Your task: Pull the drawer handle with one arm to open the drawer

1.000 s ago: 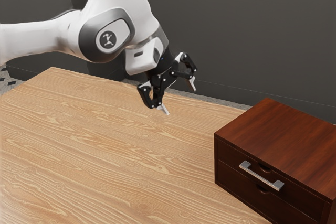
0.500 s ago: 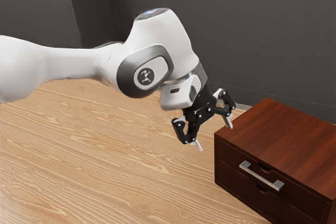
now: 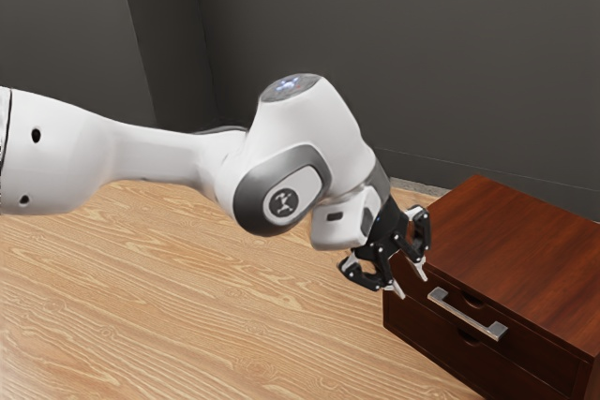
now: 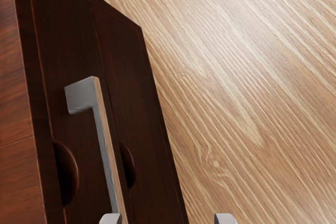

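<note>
Handle (image 3: 467, 314), a brushed-metal bar, lies across the drawer front (image 3: 530, 348) of a dark wood cabinet (image 3: 516, 231) at the tabletop's (image 3: 141, 278) near corner, on the exterior view's right. The drawer looks shut. Just off the cabinet's front corner, the gripper (image 3: 411, 285) hangs spread and empty, facing the front, likely to straddle the bar. One fingertip (image 4: 110, 217) lines up with it. Beyond, the white arm (image 3: 187, 166) reaches back across the tabletop.
</note>
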